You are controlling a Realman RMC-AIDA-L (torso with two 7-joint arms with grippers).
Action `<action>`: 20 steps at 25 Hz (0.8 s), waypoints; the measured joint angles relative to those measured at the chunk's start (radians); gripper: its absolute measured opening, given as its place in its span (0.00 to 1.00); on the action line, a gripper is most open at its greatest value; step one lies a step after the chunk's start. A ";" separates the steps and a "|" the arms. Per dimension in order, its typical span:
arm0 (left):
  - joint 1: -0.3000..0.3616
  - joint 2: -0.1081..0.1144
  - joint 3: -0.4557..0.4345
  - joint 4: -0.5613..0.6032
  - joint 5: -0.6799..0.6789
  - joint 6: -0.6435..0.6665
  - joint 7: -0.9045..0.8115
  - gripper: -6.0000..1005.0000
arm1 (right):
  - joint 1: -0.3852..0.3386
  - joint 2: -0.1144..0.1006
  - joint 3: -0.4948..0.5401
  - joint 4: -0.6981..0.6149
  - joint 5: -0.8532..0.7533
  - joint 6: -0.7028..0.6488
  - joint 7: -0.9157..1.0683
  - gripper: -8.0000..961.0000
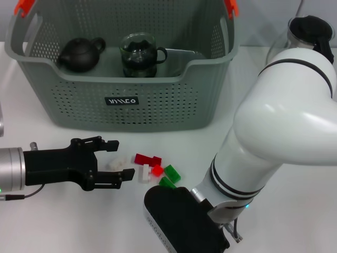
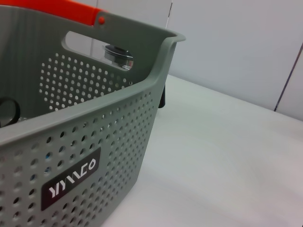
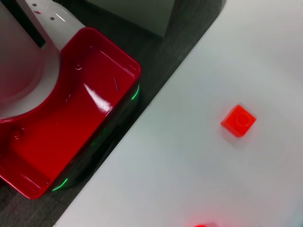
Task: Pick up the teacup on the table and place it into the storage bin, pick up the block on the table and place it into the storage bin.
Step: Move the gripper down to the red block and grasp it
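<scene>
The glass teacup (image 1: 139,55) is seen standing inside the grey perforated plastic storage bin (image 1: 158,103). The black left end effector (image 1: 117,164) is held open and empty, just beside the small white plastic blocks (image 1: 122,163) on the white tabletop (image 1: 63,221). The right end effector's state cannot be told.

One storage bin (image 1: 158,100), two vessels inside it, and a small scatter of blocks on the tabletop (image 1: 295,211).

In the bin: one dark teapot (image 1: 80,54); one glass teacup (image 1: 139,55); on the tabletop just beyond the left claw (image 1: 115,163): two red blocks (image 1: 147,158) (image 1: 157,170), two green blocks (image 1: 172,173) (image 1: 167,183), and about two white blocks (image 1: 119,163) (image 1: 144,173), the exact white count hard to tell; one glass pot (image 1: 308,34) far off to the right; two orange handle clips (image 1: 23,6) (image 1: 230,6) on the bin.
</scene>
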 joint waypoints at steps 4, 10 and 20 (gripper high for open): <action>-0.001 0.001 0.000 0.000 0.000 0.000 0.000 0.87 | 0.001 0.000 -0.001 0.005 0.000 0.005 0.000 0.80; -0.003 0.002 0.000 0.000 0.001 -0.009 0.000 0.87 | 0.001 0.000 -0.002 0.005 0.003 0.007 -0.009 0.77; -0.002 0.002 0.000 -0.001 0.002 -0.011 0.000 0.87 | 0.010 0.000 -0.003 0.003 0.014 0.007 -0.013 0.76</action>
